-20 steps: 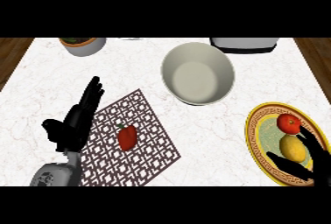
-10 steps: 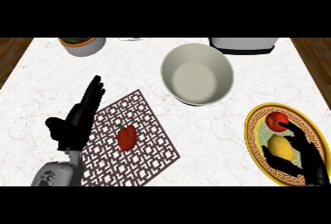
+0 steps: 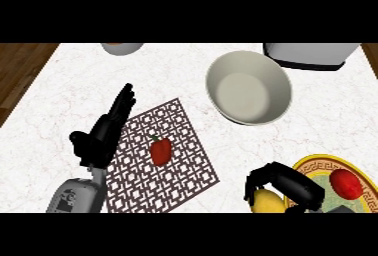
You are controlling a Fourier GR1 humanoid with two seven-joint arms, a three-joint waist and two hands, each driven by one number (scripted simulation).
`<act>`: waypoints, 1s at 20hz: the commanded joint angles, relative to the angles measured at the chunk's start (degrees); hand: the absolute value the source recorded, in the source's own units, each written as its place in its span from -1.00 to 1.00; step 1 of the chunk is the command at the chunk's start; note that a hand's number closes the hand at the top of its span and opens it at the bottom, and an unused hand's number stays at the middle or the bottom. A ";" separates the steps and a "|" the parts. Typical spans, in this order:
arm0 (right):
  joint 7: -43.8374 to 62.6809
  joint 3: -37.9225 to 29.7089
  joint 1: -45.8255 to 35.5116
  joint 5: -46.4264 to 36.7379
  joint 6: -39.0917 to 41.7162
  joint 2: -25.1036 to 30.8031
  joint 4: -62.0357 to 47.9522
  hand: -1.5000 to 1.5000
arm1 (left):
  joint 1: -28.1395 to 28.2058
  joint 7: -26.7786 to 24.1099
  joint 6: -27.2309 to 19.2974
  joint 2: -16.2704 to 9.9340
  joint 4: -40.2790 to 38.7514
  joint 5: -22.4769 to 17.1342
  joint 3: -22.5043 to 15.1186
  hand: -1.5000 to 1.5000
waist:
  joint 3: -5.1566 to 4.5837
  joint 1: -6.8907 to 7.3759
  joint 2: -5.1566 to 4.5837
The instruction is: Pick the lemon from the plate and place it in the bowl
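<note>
The lemon [image 3: 267, 201] sits at the lower right of the frame, just left of the yellow patterned plate [image 3: 319, 165] and seemingly off its rim, which fits a fruit already taken up for carrying. The right hand [image 3: 286, 186] arches over it from above and the right, its fingers curled down around the lemon's top and left side, so the fruit lies under and within the hand's grasp. A red tomato [image 3: 346, 183] remains on the plate, just right of the hand. The empty cream bowl [image 3: 249, 88], the target, stands well apart in the upper middle of the frame, so I judge the carry has most of its way to go. The left hand [image 3: 107, 130] rests open, fingers straight, at the left beside a lattice mat [image 3: 184, 130] bearing a small red pepper [image 3: 161, 151].
</note>
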State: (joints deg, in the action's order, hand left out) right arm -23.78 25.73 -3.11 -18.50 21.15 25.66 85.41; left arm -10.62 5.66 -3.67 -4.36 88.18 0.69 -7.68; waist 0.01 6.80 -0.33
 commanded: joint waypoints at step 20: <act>-15.99 -18.73 -11.88 41.87 18.92 31.23 23.08 1.00 | 1.51 -2.04 -3.18 0.79 -2.10 1.52 2.75 0.00 | -0.06 -6.95 0.32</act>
State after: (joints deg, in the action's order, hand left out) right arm -38.80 10.86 -11.97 16.67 31.27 54.21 107.79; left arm -8.24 5.17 -5.88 -4.70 88.65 1.25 -4.89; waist -0.01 0.04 0.10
